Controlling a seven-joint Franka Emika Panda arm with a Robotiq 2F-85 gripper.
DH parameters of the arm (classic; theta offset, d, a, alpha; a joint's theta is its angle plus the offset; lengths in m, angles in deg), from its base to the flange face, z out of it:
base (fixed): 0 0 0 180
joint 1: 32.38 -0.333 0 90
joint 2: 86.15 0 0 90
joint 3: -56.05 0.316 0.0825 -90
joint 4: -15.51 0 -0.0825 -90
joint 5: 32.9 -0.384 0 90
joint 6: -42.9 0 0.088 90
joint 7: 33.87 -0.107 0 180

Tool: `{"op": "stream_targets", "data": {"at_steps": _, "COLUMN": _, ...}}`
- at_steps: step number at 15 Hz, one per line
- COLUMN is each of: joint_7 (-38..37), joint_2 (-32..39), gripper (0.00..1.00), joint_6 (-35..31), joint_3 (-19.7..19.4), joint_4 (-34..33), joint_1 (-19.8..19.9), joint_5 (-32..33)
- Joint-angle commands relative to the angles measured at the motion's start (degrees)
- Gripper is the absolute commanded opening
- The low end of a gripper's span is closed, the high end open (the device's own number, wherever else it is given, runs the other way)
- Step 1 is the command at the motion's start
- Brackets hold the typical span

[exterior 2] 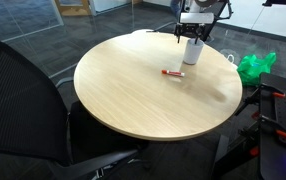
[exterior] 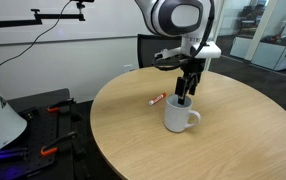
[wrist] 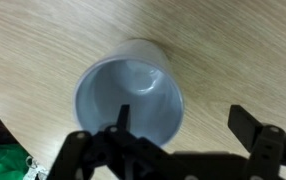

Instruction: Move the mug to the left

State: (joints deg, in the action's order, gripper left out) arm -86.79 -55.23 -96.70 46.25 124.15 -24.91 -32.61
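The mug (exterior: pixel 180 118) stands upright on the table (exterior: pixel 123 140), handle out to one side. In an exterior view the mug (exterior 2: pixel 192 52) sits close to the table's far edge. The marker (exterior: pixel 156 100) lies near it, not touching. The claw (exterior: pixel 185 92) hangs right over the rim, jaws apart. In the wrist view, one finger (wrist: pixel 123 115) sits inside the mug's mouth and the other (wrist: pixel 245 125) sits outside. The wall stands between them and nothing is clamped yet. The step in hand looks like the pinch on that wall. It calls for going a little deeper, so the pads take more than the lip, then closing squarely. A shallow bite could let the mug tip. For the carry left, the mug wants lifting clear of the table and past the marker, then setting down well inside the edge.
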Motion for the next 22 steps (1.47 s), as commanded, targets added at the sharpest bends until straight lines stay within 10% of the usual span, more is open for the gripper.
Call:
{"op": "stream_targets", "data": {"at_steps": 1, "joint_7": 1.14, "joint_2": 2.3, "gripper": 1.0, "joint_6": 0.03, "joint_3": -1.04, "joint_4": -2.27, "joint_1": -0.84, "joint_5": -1.96}}
{"op": "stream_targets", "data": {"at_steps": 15, "joint_7": 1.66, "joint_2": 4.68, "gripper": 0.01, "joint_6": 0.61, "joint_3": -1.08, "joint_4": -4.81, "joint_1": -0.93, "joint_5": -2.27}}
{"op": "stream_targets", "data": {"at_steps": 22, "joint_7": 2.07, "joint_2": 7.2, "gripper": 0.03, "joint_6": 2.09, "joint_3": -0.75, "joint_4": -9.27, "joint_1": -1.49, "joint_5": -2.15}}
